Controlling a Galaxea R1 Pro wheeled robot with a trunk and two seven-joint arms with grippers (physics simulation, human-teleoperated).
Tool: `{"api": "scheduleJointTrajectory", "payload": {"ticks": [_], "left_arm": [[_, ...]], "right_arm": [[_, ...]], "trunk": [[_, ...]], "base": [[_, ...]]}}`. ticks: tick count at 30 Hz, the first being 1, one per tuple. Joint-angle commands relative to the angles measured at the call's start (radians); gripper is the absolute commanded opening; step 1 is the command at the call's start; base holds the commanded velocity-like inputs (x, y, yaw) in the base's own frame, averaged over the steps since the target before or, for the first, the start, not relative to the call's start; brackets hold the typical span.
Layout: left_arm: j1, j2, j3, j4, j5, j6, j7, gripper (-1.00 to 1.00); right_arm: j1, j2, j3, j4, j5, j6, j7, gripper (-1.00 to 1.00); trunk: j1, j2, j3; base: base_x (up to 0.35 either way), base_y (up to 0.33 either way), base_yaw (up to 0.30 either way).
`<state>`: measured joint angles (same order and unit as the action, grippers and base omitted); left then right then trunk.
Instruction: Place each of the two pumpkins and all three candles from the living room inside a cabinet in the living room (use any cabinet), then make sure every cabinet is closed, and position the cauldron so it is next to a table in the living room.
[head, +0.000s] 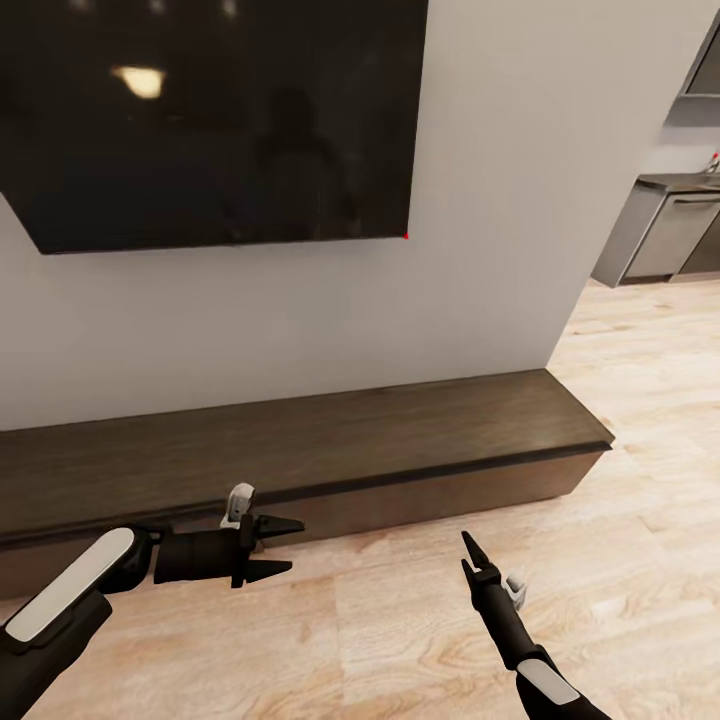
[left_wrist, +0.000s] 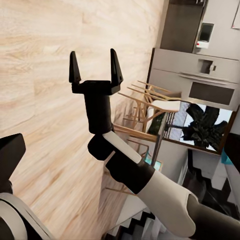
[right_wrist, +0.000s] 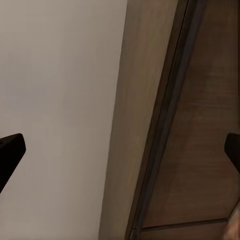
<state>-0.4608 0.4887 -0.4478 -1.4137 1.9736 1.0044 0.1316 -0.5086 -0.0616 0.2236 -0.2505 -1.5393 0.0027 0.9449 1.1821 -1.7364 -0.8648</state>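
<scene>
The cabinet (head: 300, 455) lies low along the wall under the dark wall screen (head: 210, 120), its front panels shut. Left tool (head: 285, 546) hovers just before the cabinet's front over the wood floor (head: 620, 560), jaws apart, holding nothing. Right tool (head: 466, 552) is also near the cabinet's front, fingers spread, empty.

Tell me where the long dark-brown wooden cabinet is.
In the head view the long dark-brown wooden cabinet runs low along the white wall, under the black screen.
</scene>
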Motion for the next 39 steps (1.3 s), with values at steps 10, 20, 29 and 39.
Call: {"api": "scheduleJointTrajectory", "payload": {"ticks": [10,20,29,39], "left_arm": [[-0.001,0.000,-0.001,-0.001,0.013,0.000,0.010,1.00],[-0.001,-0.001,-0.002,-0.001,0.014,0.000,0.010,1.00],[-0.001,-0.002,-0.002,-0.001,0.014,0.000,0.010,1.00],[-0.001,-0.002,-0.002,-0.001,0.014,0.000,0.010,1.00]], "right_arm": [[-0.001,-0.001,0.007,0.000,-0.010,0.001,0.012,1.00],[-0.001,-0.001,0.006,-0.006,-0.023,0.007,0.021,1.00],[-0.001,-0.001,0.007,-0.003,-0.033,0.009,0.041,1.00],[-0.001,-0.001,0.007,-0.003,-0.033,0.010,0.054,1.00]], "trunk": [[0.038,-0.071,-0.032],[0.077,-0.141,-0.064],[0.111,-0.204,-0.092],[0.150,-0.274,-0.123]], "base": [[0.000,0.000,0.000],[0.000,0.000,0.000],[0.000,0.000,0.000],[0.000,0.000,0.000]]}}
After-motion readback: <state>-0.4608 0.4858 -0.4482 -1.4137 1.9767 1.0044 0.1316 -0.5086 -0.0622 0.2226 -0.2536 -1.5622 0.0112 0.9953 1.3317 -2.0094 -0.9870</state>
